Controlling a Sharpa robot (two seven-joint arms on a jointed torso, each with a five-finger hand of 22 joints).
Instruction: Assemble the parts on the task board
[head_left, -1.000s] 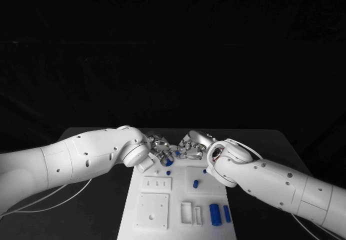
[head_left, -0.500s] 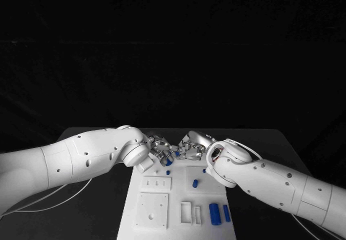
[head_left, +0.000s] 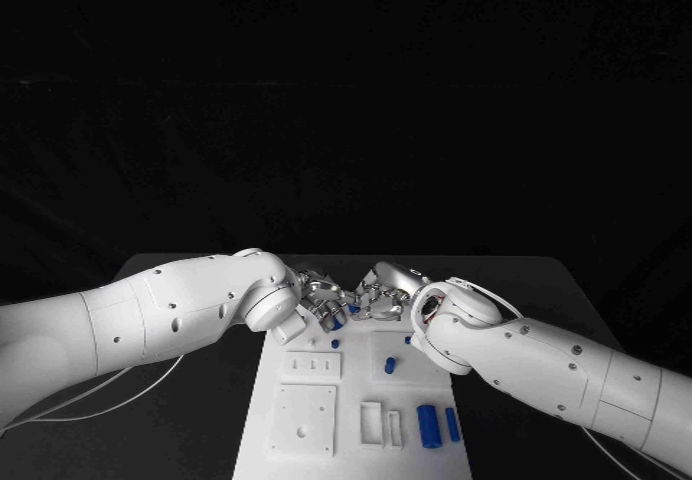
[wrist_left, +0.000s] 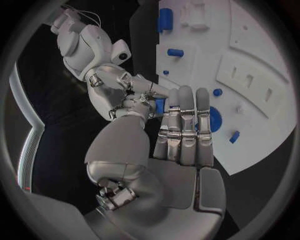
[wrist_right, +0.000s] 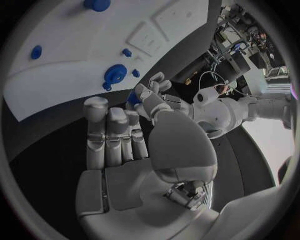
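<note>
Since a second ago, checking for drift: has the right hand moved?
Barely: the right hand has edged slightly toward the left hand, judged against the task board.

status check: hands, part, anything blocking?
Left hand and right hand meet at the task board's far end, fingers together on a small blue part. Who carries it: unclear. Nothing blocking.

I count two hands, my left hand (head_left: 320, 296) and my right hand (head_left: 384, 291), over one task board (head_left: 310, 425). On it I make out five blue parts (head_left: 428, 426); others, at 12 o'clock under my fingers, are hidden.
</note>
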